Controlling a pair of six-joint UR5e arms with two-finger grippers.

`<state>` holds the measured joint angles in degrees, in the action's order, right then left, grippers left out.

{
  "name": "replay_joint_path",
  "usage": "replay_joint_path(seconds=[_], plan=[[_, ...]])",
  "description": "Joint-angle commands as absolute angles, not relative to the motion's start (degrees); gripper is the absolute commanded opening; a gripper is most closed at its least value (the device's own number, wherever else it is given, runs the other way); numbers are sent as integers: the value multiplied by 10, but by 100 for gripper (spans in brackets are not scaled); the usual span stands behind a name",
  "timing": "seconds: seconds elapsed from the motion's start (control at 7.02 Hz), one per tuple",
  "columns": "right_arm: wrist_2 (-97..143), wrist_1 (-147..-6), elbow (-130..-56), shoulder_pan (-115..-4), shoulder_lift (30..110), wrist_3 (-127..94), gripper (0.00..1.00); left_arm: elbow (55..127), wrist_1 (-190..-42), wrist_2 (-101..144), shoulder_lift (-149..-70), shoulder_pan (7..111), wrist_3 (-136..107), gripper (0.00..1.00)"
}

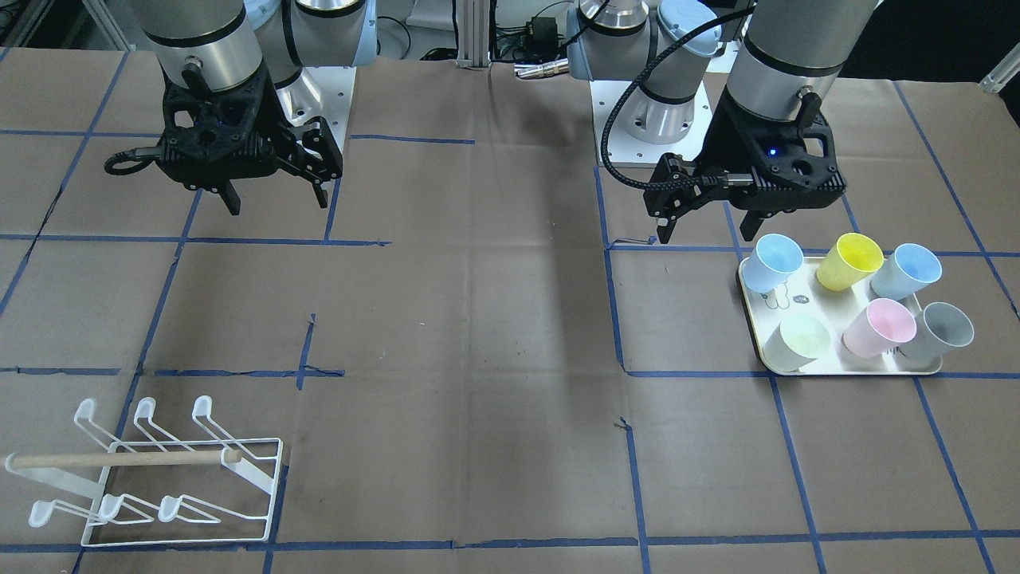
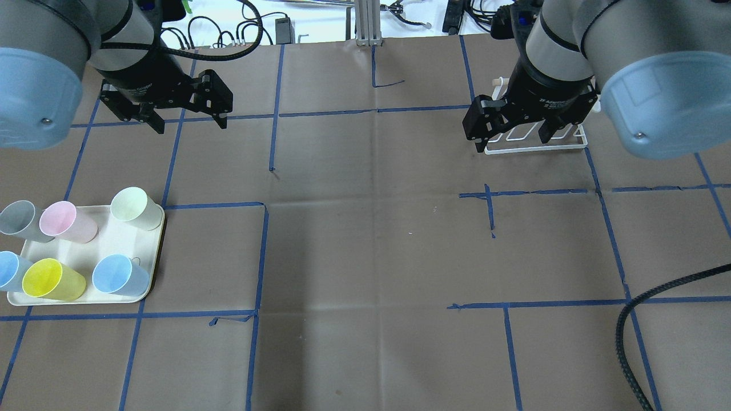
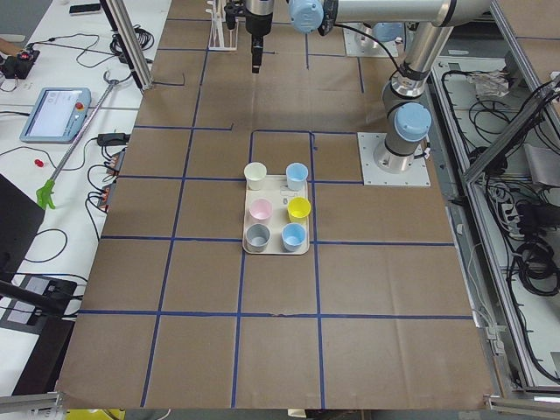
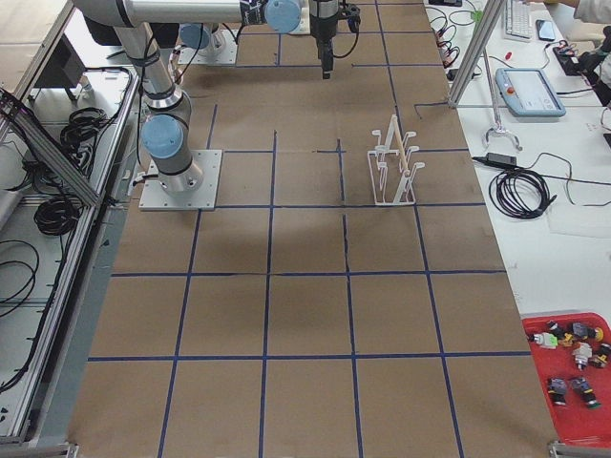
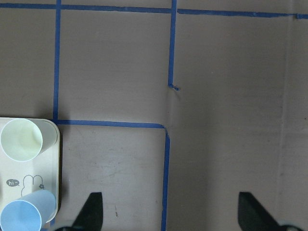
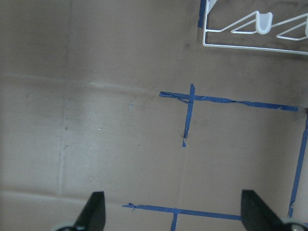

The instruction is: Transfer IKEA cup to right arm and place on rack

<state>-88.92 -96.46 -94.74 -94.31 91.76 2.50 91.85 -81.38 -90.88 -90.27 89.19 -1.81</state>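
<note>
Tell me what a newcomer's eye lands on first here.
Six pastel cups crowd a cream tray on the robot's left side. On its right side a white wire rack stands bare. The left gripper and the right gripper hang open above the table, holding nothing.

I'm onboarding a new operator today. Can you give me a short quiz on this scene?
1. How many cups are on the tray?
2. True or false: a cup hangs on the rack.
3. The left gripper is: A) open and empty, B) shut on a cup, C) resting on the tray.
Key: 1. Six. 2. False. 3. A.
</note>
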Motion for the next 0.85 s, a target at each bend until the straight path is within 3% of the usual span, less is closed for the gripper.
replay_joint_path(seconds=[0.0,0.71], plan=[[-891,-965,-942,-941,918,25,100,918,-814,-909,-904,892,-18,100],[-889,-968,-940,-940,918,25,100,919,-814,-909,-903,892,-18,100]])
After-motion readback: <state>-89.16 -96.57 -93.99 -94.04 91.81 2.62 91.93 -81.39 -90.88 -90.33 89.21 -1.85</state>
